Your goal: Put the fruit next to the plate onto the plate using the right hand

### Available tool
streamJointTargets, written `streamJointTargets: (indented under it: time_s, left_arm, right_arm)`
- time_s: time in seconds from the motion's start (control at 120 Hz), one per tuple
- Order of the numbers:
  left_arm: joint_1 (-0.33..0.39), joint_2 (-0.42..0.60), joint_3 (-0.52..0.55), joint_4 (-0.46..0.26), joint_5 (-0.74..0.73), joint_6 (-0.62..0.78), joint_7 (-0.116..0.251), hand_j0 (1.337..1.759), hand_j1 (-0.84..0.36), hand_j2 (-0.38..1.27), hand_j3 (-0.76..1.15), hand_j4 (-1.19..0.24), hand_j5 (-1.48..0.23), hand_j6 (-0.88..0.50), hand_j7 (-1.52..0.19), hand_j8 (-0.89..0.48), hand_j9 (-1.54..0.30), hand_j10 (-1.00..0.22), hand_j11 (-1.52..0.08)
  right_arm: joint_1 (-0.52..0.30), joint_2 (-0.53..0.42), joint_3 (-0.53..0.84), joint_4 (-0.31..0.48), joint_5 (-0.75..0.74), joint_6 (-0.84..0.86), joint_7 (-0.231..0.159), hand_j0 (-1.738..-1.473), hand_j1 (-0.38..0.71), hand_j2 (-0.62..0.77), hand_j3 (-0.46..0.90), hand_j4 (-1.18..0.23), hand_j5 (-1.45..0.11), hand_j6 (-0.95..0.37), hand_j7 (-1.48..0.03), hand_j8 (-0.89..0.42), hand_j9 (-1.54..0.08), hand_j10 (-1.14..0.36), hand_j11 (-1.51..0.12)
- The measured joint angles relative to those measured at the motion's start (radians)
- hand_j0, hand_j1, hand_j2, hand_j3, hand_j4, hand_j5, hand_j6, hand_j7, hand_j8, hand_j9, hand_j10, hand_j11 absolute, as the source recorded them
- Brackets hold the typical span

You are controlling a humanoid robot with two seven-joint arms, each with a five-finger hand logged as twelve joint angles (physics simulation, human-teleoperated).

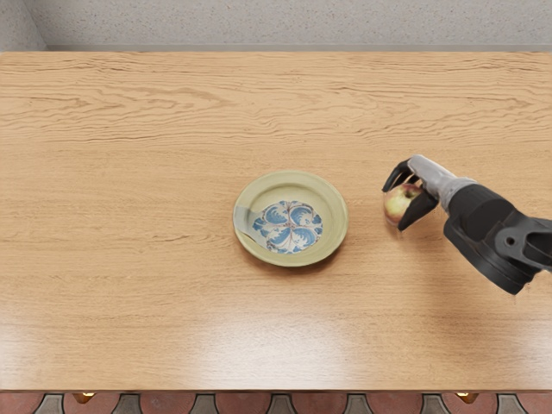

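Note:
A yellow-red apple (pixel 397 203) rests on the wooden table to the right of the plate. The plate (pixel 332 210) is pale green with a blue floral centre and sits mid-table. My right hand (pixel 405 197) comes in from the right edge, and its dark fingers curl around the apple's top and right side. The apple appears to touch the table, a hand's width from the plate rim. No left arm shows.
The wooden table (pixel 172 129) stretches wide around the plate, with its front edge near the bottom of the picture and a grey wall behind its far edge.

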Motion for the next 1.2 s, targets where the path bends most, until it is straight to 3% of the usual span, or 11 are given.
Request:
streamJointTargets:
  time_s: [0.192,0.25,0.325,0.442,0.483,0.617,0.717,0.758,0.958,1.2]
  left_arm:
    - [-0.001,0.0,0.0,0.0,0.0,0.0,0.0,1.658,0.34,0.0,0.0,-0.01,-0.01,-0.01,-0.01,-0.01,-0.01,-0.01,-0.01]
    - [0.0,0.0,0.0,0.0,0.0,0.0,0.0,1.658,0.34,0.0,0.0,-0.01,-0.01,-0.01,-0.01,-0.01,-0.01,-0.01,-0.01]
    - [0.0,0.0,0.0,0.0,0.0,0.0,0.0,1.658,0.34,0.0,0.0,-0.01,-0.01,-0.01,-0.01,-0.01,-0.01,-0.01,-0.01]
    - [0.0,0.0,0.0,0.0,0.0,0.0,0.0,1.658,0.34,0.0,0.0,-0.01,-0.01,-0.01,-0.01,-0.01,-0.01,-0.01,-0.01]
    - [0.0,0.0,0.0,0.0,0.0,0.0,0.0,1.658,0.34,0.0,0.0,-0.01,-0.01,-0.01,-0.01,-0.01,-0.01,-0.01,-0.01]
    - [-0.001,0.0,0.0,0.0,0.0,0.0,0.0,1.658,0.34,0.0,0.0,-0.01,-0.01,-0.01,-0.01,-0.01,-0.01,-0.01,-0.01]
    - [0.0,0.0,0.0,0.0,0.0,0.0,0.0,1.658,0.34,0.0,0.0,-0.01,-0.01,-0.01,-0.01,-0.01,-0.01,-0.01,-0.01]
    - [0.0,0.0,0.0,0.0,0.0,0.0,0.0,1.658,0.34,0.0,0.0,-0.01,-0.01,-0.01,-0.01,-0.01,-0.01,-0.01,-0.01]
    - [0.0,0.0,0.0,0.0,0.0,0.0,0.0,1.658,0.34,0.0,0.0,-0.01,-0.01,-0.01,-0.01,-0.01,-0.01,-0.01,-0.01]
    - [0.0,0.0,0.0,0.0,0.0,0.0,0.0,1.658,0.34,0.0,0.0,-0.01,-0.01,-0.01,-0.01,-0.01,-0.01,-0.01,-0.01]
  right_arm:
    - [0.09,0.025,0.002,0.002,0.076,0.023,0.0,-1.654,0.25,0.45,0.0,-0.68,-1.04,-0.42,-0.95,-0.23,-1.0,-0.37,-1.0]
    - [0.108,0.039,0.011,0.002,0.091,0.026,0.0,-1.654,0.22,0.38,0.0,-0.68,-1.07,-0.43,-0.97,-0.24,-1.03,-0.37,-1.02]
    - [0.133,0.065,0.036,0.002,0.112,0.041,-0.001,-1.654,0.22,0.42,0.0,-0.69,-1.11,-0.43,-0.99,-0.23,-1.06,-0.37,-1.05]
    - [0.179,0.153,0.066,-0.013,0.15,0.058,-0.001,-1.654,0.24,0.43,0.0,-0.69,-1.17,-0.4,-1.02,-0.17,-1.1,-0.32,-1.1]
    - [0.19,0.201,0.071,-0.034,0.158,0.059,-0.001,-1.656,0.25,0.5,0.0,-0.7,-1.18,-0.41,-1.03,-0.23,-1.12,-0.35,-1.11]
    - [0.201,0.326,0.073,-0.078,0.173,0.064,0.0,-1.657,0.27,0.55,0.0,-0.71,-1.23,-0.39,-1.05,-0.19,-1.19,-0.33,-1.16]
    - [0.199,0.36,0.068,-0.088,0.175,0.063,0.0,-1.657,0.26,0.49,0.0,-0.72,-1.24,-0.4,-1.06,-0.19,-1.19,-0.33,-1.16]
    - [0.195,0.366,0.069,-0.09,0.173,0.061,0.0,-1.658,0.25,0.54,0.0,-0.69,-1.18,-0.42,-1.01,-0.23,-1.14,-0.36,-1.11]
    - [0.156,0.359,0.09,-0.102,0.161,0.042,-0.001,-1.658,0.11,0.18,0.0,-0.45,-0.7,-0.36,-0.63,-0.28,-0.68,-0.33,-0.67]
    - [0.06,0.217,0.232,-0.101,0.16,0.039,-0.002,-1.658,0.01,0.02,0.0,-0.32,-0.45,-0.3,-0.43,-0.27,-0.45,-0.28,-0.44]
